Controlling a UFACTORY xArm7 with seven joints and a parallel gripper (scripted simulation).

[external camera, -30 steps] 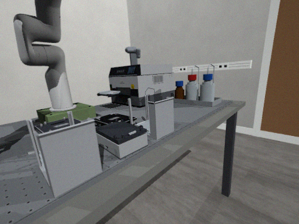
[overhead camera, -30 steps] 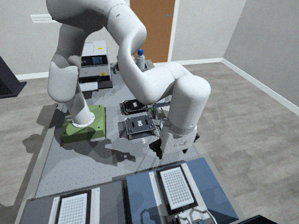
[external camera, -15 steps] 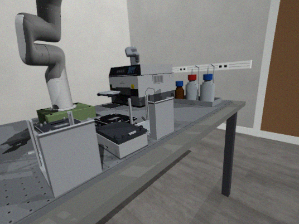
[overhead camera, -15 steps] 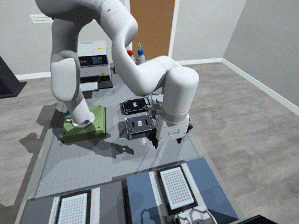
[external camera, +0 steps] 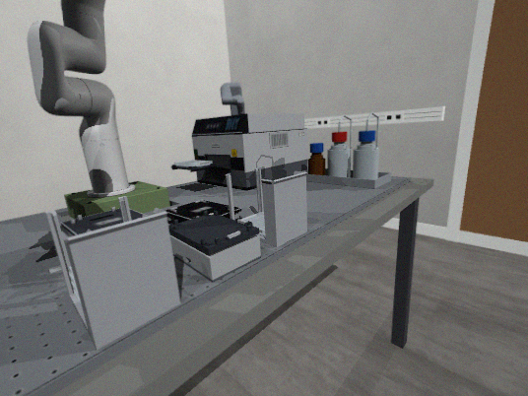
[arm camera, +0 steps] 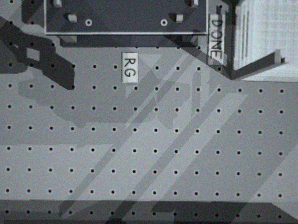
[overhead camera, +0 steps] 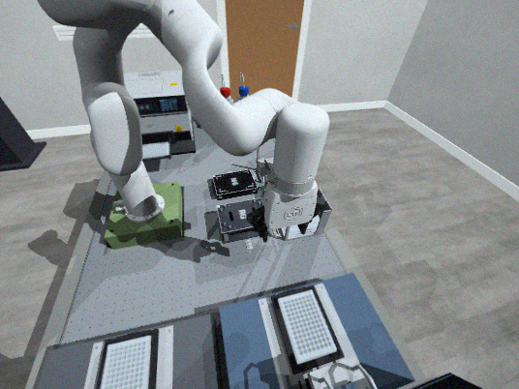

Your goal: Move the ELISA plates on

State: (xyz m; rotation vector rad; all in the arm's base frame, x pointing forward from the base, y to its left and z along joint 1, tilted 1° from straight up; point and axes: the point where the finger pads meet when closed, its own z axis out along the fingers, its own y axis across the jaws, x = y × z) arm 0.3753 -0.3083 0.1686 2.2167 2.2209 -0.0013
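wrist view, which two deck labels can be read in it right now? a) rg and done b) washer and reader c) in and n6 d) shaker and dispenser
a: the wrist view shows a white deck label reading RG below the dark regrip nest, and a white label reading DONE beside the pale stack rack corner.
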